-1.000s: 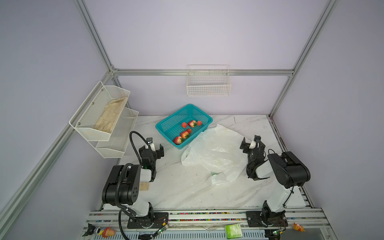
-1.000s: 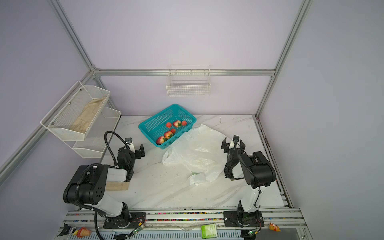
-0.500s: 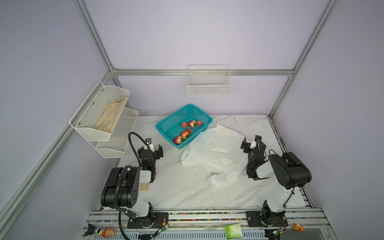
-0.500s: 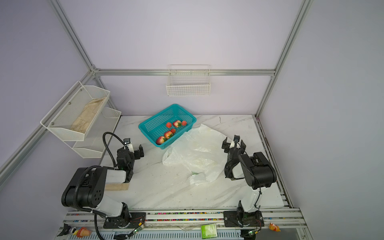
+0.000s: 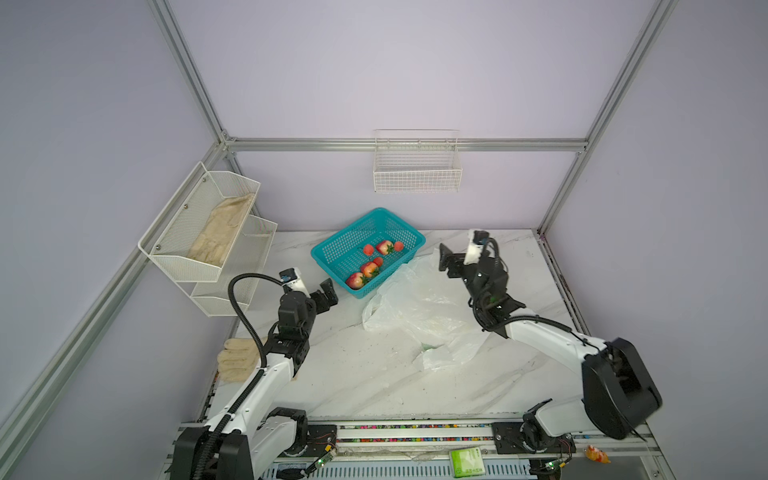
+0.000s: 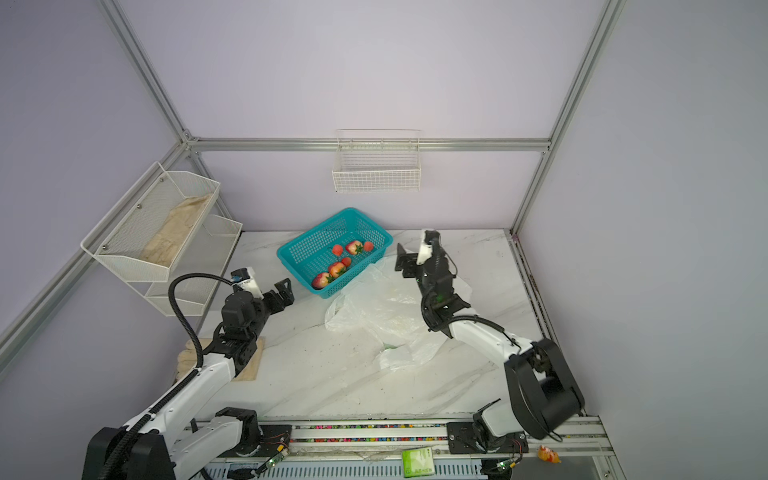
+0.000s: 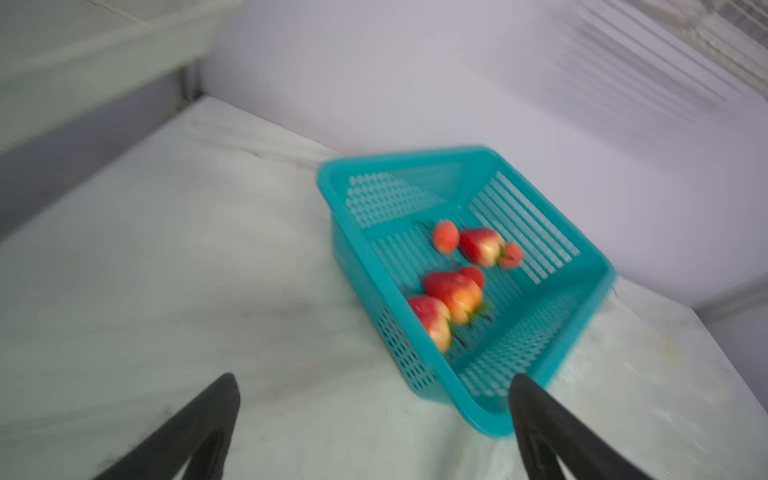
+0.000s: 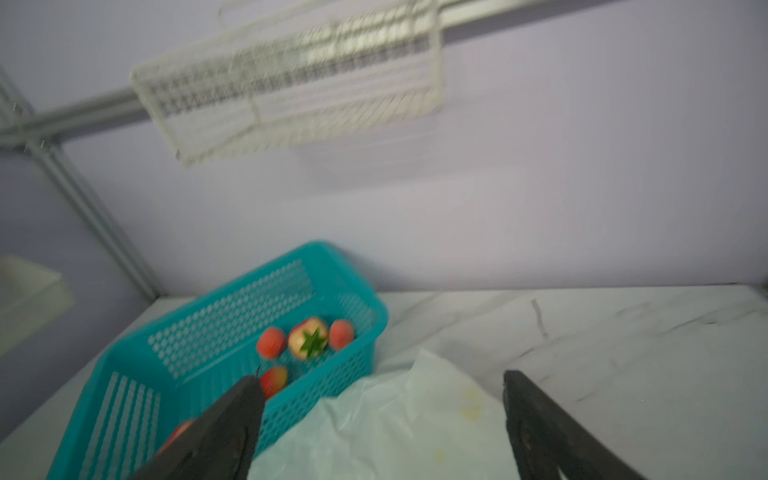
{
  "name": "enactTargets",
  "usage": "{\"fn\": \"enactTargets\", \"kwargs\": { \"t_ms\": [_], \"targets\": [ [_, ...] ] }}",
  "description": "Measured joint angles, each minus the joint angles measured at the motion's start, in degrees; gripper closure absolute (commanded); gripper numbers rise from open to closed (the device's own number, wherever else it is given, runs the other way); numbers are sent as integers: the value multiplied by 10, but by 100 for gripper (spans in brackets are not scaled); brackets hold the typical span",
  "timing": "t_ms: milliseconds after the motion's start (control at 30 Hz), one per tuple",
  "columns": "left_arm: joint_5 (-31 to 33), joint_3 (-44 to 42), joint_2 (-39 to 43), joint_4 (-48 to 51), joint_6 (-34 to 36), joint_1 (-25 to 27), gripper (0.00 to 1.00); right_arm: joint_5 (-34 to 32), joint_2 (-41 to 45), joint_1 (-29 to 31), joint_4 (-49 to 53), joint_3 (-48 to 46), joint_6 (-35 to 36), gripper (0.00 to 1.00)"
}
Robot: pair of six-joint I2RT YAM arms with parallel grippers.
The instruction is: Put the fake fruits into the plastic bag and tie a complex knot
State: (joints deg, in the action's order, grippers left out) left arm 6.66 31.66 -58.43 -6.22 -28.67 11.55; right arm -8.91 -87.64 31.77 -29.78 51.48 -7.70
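Observation:
Several fake fruits (image 5: 369,268) (image 6: 336,269), red-pink strawberries, lie in a teal basket (image 5: 345,230) at the back of the table. They also show in the left wrist view as fake fruits (image 7: 455,291) and in the right wrist view as fake fruits (image 8: 309,338). The plastic bag (image 5: 419,307) (image 6: 382,311) (image 8: 395,428) lies crumpled, flat and white, just right of the basket. My left gripper (image 5: 328,293) (image 6: 284,291) (image 7: 372,380) hovers open and empty by the basket's near corner. Open and empty too, my right gripper (image 5: 446,262) (image 6: 401,259) (image 8: 381,376) hangs over the bag's far edge.
A white wire rack (image 5: 199,266) on the left wall holds beige gloves (image 5: 218,235). Another glove (image 5: 237,357) lies by the left arm. A wire basket (image 5: 417,166) hangs on the back wall. A green packet (image 5: 467,461) sits on the front rail.
Both arms have stretched forward. The left gripper moved up to the basket's near corner, and the right gripper rose and swung over the bag's far edge.

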Motion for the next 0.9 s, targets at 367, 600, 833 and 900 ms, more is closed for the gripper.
{"fn": "enactTargets", "kwargs": {
  "t_ms": [367, 600, 833, 900],
  "targets": [
    [-36, 40, -13, 202, 60, 197, 26, 103, -96, 65, 219, 22, -11, 12],
    [51, 63, -154, 224, 163, 227, 20, 99, -90, 58, 222, 27, -20, 12],
    [61, 128, -281, 211, 160, 226, 48, 85, -50, 36, 226, 25, -21, 12],
    [57, 135, -301, 197, 161, 226, 61, 82, -37, 35, 228, 22, -22, 12]
  ]
}}
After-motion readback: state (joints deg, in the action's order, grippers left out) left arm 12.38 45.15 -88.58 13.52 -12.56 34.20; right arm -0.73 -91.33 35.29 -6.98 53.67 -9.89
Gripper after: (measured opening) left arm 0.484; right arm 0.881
